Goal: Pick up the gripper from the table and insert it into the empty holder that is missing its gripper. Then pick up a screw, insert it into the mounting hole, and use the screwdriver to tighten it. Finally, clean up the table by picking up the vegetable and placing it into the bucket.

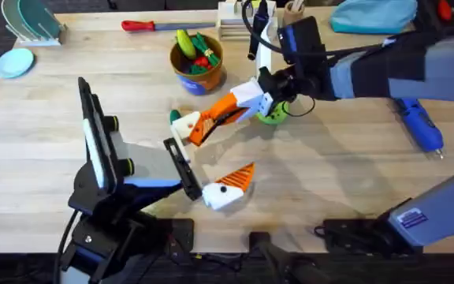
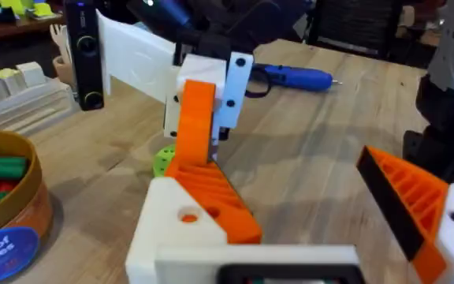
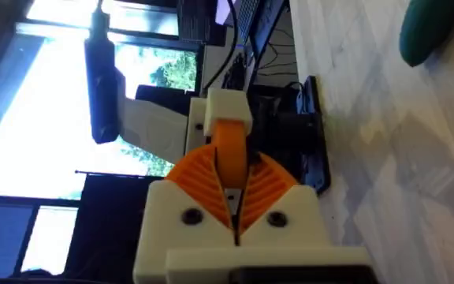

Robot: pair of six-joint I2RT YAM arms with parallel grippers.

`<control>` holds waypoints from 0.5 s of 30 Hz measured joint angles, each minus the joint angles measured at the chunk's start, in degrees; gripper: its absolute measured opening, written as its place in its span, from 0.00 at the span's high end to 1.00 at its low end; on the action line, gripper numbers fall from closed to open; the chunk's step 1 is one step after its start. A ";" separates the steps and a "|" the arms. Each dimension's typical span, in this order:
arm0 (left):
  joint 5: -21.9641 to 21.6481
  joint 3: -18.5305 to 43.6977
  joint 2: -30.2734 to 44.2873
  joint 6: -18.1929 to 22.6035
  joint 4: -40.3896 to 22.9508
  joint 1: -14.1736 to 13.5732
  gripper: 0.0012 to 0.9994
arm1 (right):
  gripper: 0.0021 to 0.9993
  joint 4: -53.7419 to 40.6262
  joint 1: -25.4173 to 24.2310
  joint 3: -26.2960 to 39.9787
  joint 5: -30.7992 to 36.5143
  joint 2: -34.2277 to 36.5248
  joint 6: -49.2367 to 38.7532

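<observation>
Right hand [image 1: 199, 126] clenched on orange gripper [image 1: 221, 113], pressed against left hand's [image 1: 206, 162] white holder [image 1: 185, 124] mid-desk [image 1: 329, 181]; left hand released, jaws spread wide.

**Inspector:** Tools on the table?

**Clerk:** Two: one blue powered screwdriver [image 1: 421, 124] and one red-handled file [image 1: 150, 26].

**Inspector:** Containers?

**Clerk:** One bucket [image 1: 196, 69], holding toy foods whose number I cannot make out.

**Inspector:** Loose items?

**Clerk:** One green object with holes and one dark green vegetable [image 3: 441, 30].

**Inspector:** Arms?

**Clerk:** Two, one gripper each: left [image 1: 207, 162] and right [image 1: 203, 126].
</observation>
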 joint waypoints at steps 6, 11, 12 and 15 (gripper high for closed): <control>0.00 0.00 0.00 0.02 0.00 0.00 0.01 | 0.99 0.00 -0.02 0.00 0.00 0.00 0.11; -0.01 0.00 0.00 0.02 0.00 0.00 0.01 | 0.99 0.01 -0.01 0.00 0.00 0.00 0.27; -0.02 0.00 0.00 0.02 0.00 0.00 0.01 | 0.99 0.01 -0.02 0.00 0.05 0.00 0.35; -0.31 0.00 0.00 0.02 0.00 0.00 0.01 | 0.99 0.09 -0.02 0.00 0.71 -0.01 1.39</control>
